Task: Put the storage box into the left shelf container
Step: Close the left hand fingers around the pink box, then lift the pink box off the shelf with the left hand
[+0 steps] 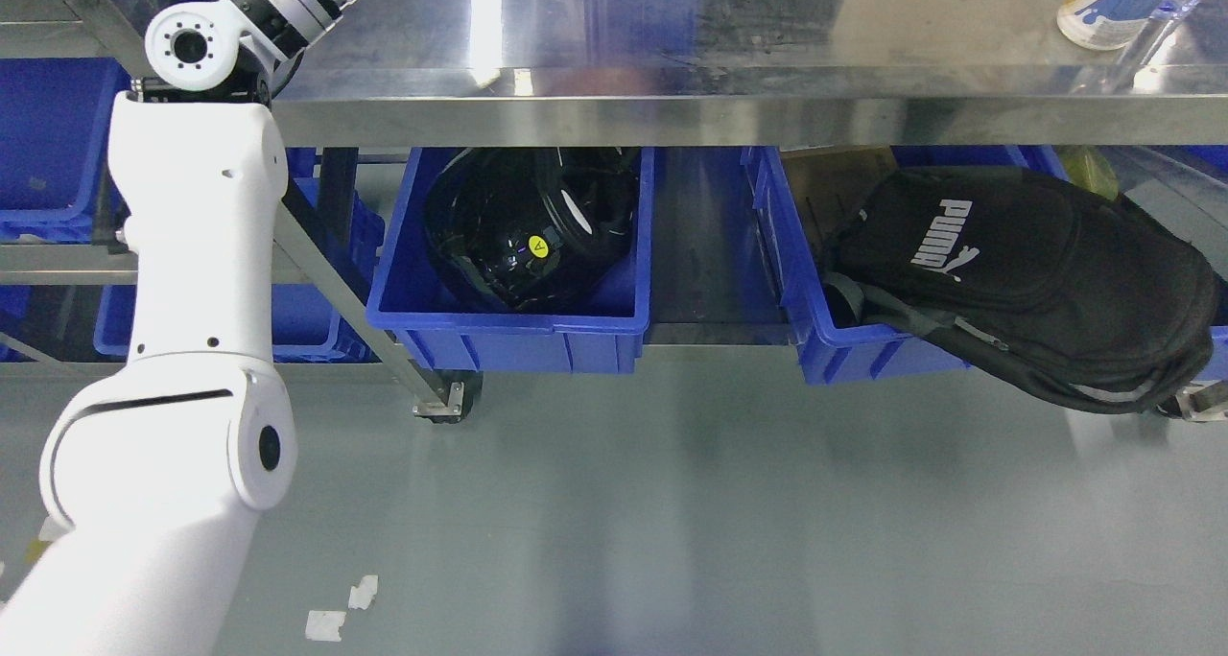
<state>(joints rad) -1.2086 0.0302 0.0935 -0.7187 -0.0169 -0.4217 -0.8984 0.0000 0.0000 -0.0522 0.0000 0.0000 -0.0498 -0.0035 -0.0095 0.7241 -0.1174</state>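
With my left arm reaching up past the steel surface, fingers and storage box both out of view, I judged it best to move toward the left shelf container.

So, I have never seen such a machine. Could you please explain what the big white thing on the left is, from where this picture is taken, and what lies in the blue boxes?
The white thing is the robot's left arm. It rises from the lower left and passes out of the top edge, so its robot hand is not visible, and I cannot tell if it holds anything. The camera sits on the robot's head and looks down at a steel shelf and the grey floor. Under the shelf, one blue bin holds a shiny black helmet. A second blue bin to its right holds a black backpack, which hangs over the bin's front edge. No right arm shows.
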